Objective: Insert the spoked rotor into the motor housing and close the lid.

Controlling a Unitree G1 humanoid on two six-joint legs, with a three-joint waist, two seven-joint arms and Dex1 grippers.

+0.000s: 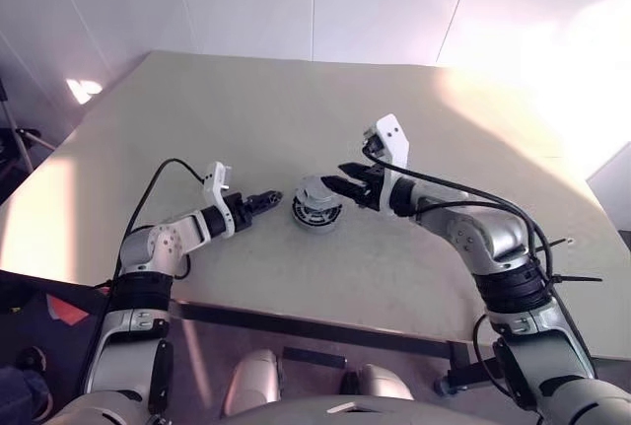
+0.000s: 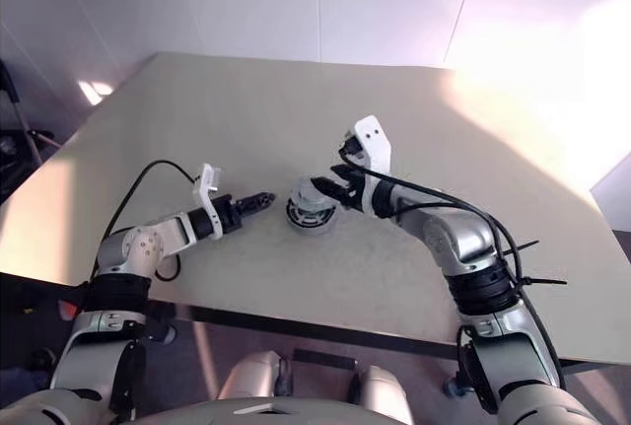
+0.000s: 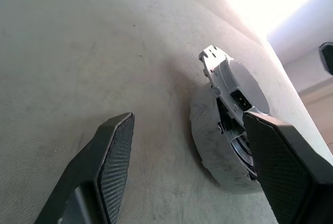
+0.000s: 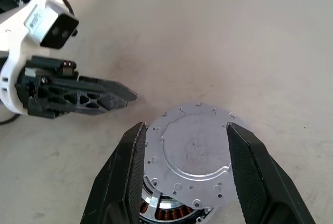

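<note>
On the beige tabletop (image 1: 246, 109), near its middle, sits the round motor housing (image 4: 171, 214) with its copper-coloured winding ring showing at the side. The light grey round metal lid (image 4: 191, 148) lies on top of it, tilted. The right gripper (image 4: 184, 169) holds its black fingers spread above and to the right of the lid. The left gripper (image 1: 264, 202) is just beside the housing, released, grasping nothing.
</note>
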